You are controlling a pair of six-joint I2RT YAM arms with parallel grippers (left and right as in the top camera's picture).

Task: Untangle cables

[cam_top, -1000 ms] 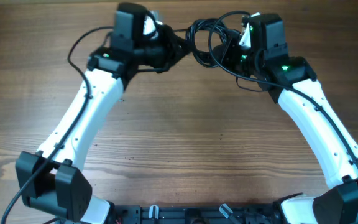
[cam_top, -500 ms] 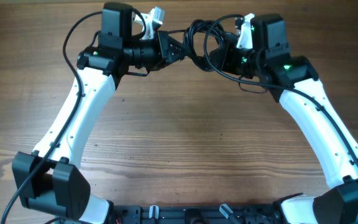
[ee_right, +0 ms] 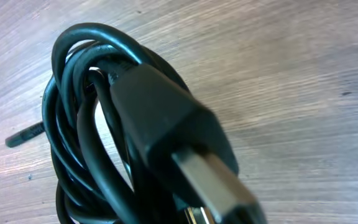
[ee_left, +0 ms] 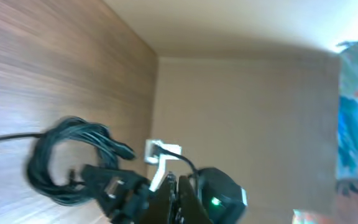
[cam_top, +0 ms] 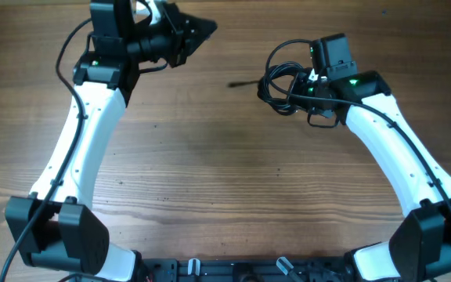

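The cables (cam_top: 276,78) are a bundle of thin black looped cords, hanging together at my right gripper (cam_top: 294,88), which is shut on them just above the wooden table. One loose end (cam_top: 239,82) sticks out to the left. In the right wrist view the coil (ee_right: 92,143) and a black USB plug (ee_right: 185,146) fill the frame and hide the fingers. My left gripper (cam_top: 200,27) is at the far left, well apart from the bundle, shut with nothing seen in it. In the left wrist view its fingers (ee_left: 176,196) are pressed together, with the bundle (ee_left: 67,158) ahead of them.
The wooden table (cam_top: 225,172) spreads below both arms. The arm bases and a black rail (cam_top: 225,270) sit at the front edge. A beige wall (ee_left: 241,106) stands beyond the table's far edge.
The left gripper has come off the bundle and swung up and to the left. The right gripper moved down and slightly right with the whole bundle. A loose end now trails left.
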